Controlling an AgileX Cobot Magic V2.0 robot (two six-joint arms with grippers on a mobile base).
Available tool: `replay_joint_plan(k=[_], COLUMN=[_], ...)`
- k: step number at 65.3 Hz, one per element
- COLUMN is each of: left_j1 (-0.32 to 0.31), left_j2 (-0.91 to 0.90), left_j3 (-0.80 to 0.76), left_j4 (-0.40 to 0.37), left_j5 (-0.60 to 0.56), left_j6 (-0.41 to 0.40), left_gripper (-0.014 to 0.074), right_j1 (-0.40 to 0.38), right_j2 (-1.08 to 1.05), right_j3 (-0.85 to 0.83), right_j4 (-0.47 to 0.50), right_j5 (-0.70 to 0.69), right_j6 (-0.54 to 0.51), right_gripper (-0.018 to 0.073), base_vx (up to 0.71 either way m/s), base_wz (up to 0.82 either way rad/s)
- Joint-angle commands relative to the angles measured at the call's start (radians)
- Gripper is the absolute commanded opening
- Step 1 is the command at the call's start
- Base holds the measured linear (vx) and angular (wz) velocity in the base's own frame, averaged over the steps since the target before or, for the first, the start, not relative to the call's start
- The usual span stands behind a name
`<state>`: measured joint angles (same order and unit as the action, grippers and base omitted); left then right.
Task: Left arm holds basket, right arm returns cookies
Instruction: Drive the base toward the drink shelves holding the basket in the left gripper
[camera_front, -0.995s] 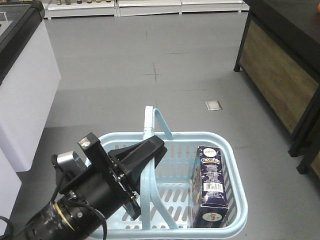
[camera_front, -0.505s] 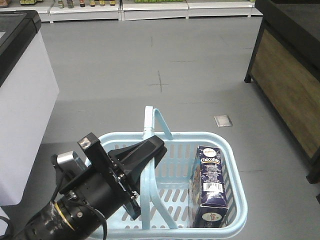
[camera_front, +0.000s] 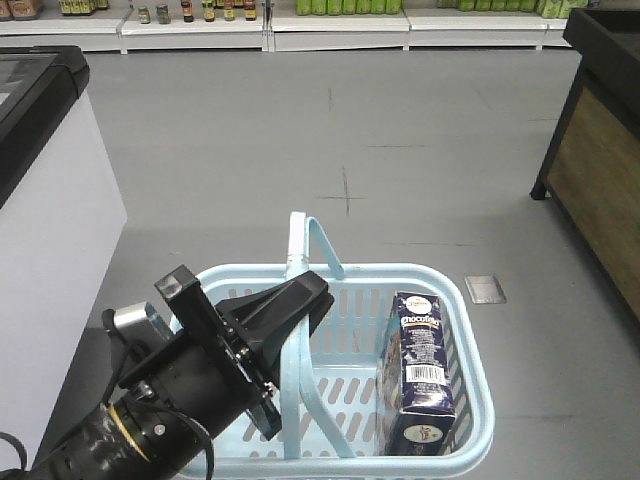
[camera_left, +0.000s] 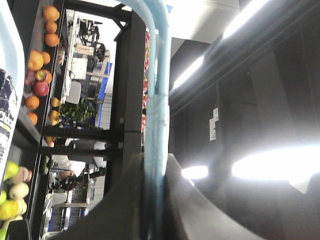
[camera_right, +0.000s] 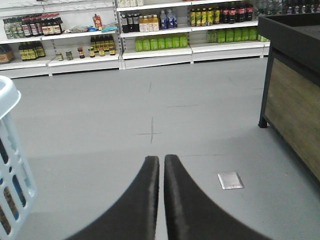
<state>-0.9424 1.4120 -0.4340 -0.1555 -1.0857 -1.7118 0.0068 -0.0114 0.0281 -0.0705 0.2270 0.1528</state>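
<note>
Exterior front-facing view: the cookies (camera_front: 420, 375) sit at the right end of the basket (camera_front: 400, 268), in the lower right of the frame. The carton's long axis runs up and down the frame, white-oval end uppermost and barcode side facing the camera. The left gripper (camera_front: 318, 292) is clamped on a hoop handle (camera_left: 155, 120). The right gripper (camera_right: 161, 161) has its fingers pressed together on nothing.

Carton, basket and left arm have kept their places over the last second. Meanwhile the floor plate (camera_front: 485, 289) has slid toward the lower right and stocked shelves (camera_front: 330, 15) have appeared along the top edge. The base is probably rolling toward them, so the return has not begun.
</note>
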Motion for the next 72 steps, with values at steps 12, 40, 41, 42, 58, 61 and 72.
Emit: replay_joint_plan(k=[12, 40, 41, 42, 58, 61, 72], left_j1=[-0.006, -0.006, -0.006, -0.006, -0.006, -0.006, -0.006], left_j2=[-0.040, -0.040, -0.040, -0.040, -0.040, -0.040, -0.040], left_j3=[-0.026, -0.026, -0.026, -0.026, -0.026, -0.026, -0.026], left_j4=[0.007, 0.006, 0.006, 0.006, 0.006, 0.007, 0.005], left_j5=[-0.248, -0.248, -0.248, -0.249, -0.248, -0.248, -0.248], left_j6=[-0.001, -0.001, -0.001, -0.001, -0.001, -0.001, -0.001], left_gripper=[-0.0003, -0.0003, -0.0003, -0.0003, -0.0003, -0.0003, -0.0003], right_j1=[-0.006, -0.006, -0.006, -0.006, -0.006, -0.006, -0.006], right_j2=[-0.012, -0.012, -0.012, -0.012, -0.012, -0.012, -0.012], right_j3=[0.018, 0.018, 0.018, 0.018, 0.018, 0.018, 0.018], right_j4=[-0.008, -0.006, -0.006, -0.006, -0.006, -0.006, -0.006], right_j5=[-0.072, -0.072, -0.072, -0.072, -0.072, -0.072, -0.072], right_j6=[-0.002, -0.002, -0.002, -0.002, -0.002, -0.002, -0.002], right_gripper=[-0.0006, -0.0006, -0.0006, -0.0006, -0.0006, -0.0006, -0.0006], base_vx=[0.49, 0.54, 0.55, 0.55, 0.55, 0.56, 0.56], base_wz=[0.10, 0.00, -0.03, -0.03, -0.01, 0.00, 0.01])
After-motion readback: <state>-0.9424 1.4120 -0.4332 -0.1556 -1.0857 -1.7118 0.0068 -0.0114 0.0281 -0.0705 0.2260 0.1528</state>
